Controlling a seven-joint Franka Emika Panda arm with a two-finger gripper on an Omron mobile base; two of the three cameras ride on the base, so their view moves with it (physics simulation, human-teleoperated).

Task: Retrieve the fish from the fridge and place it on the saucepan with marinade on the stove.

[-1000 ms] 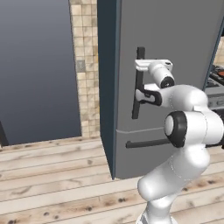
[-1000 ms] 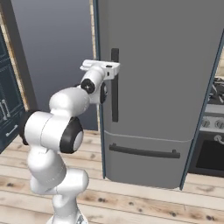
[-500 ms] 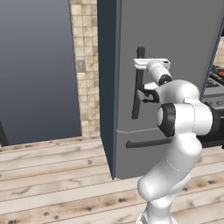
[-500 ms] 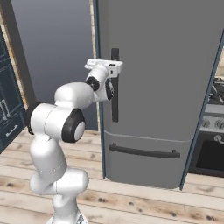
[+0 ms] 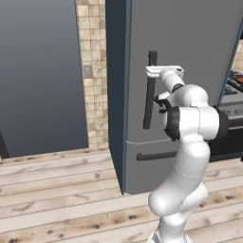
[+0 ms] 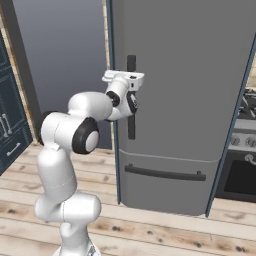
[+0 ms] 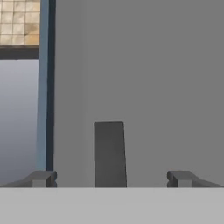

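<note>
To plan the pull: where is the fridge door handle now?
In the hand view, the handle stands upright on the closed fridge door, between the open fingers, about midway.

the arm reaches forward at chest height, wrist level, the gripper (image 7: 111,178) spread wide with the fridge door handle between its fingertips (image 7: 41,178), pointing straight ahead.

Tall grey fridge (image 6: 190,75) stands shut, dark vertical door handle (image 6: 131,97) upright.
</note>
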